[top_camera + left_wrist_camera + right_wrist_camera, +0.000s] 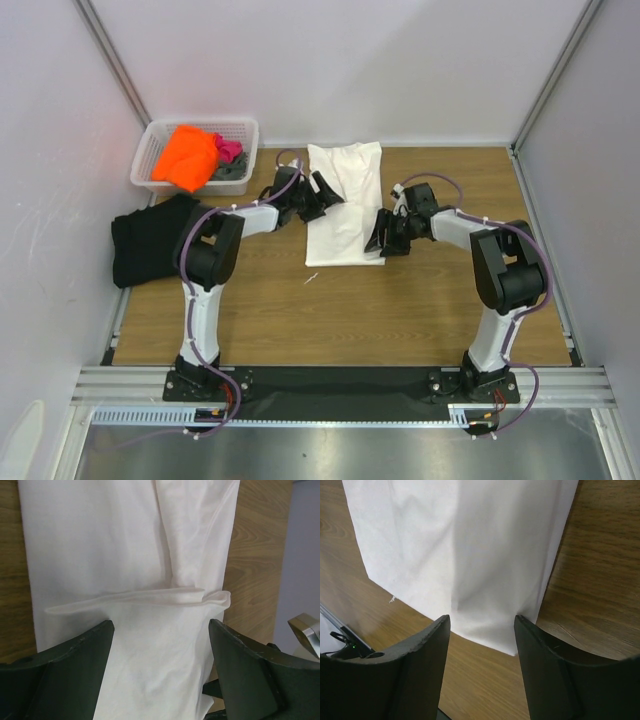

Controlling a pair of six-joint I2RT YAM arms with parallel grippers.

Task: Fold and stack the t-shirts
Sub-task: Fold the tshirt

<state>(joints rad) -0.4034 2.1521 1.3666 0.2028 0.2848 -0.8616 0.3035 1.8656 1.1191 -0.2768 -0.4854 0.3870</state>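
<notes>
Left arm point(197, 310) stood up from its base, elbow bent, forearm reaching forward and to its right. Left gripper point(320, 196) was tipped downward, jaws set wide apart and closed on nothing. Right arm point(492, 335) stood up from its base, elbow bent, forearm reaching to its left. Right gripper point(384, 236) was held low, jaws parted at a narrower gap than the left's. Both of its fingers point(415, 665) were clear, with no grip made.

I find nothing to read in any of my three views: no word, label, brand, number or sign. The white t-shirt point(345, 200), centre of the top view, shows me only plain cloth.
</notes>
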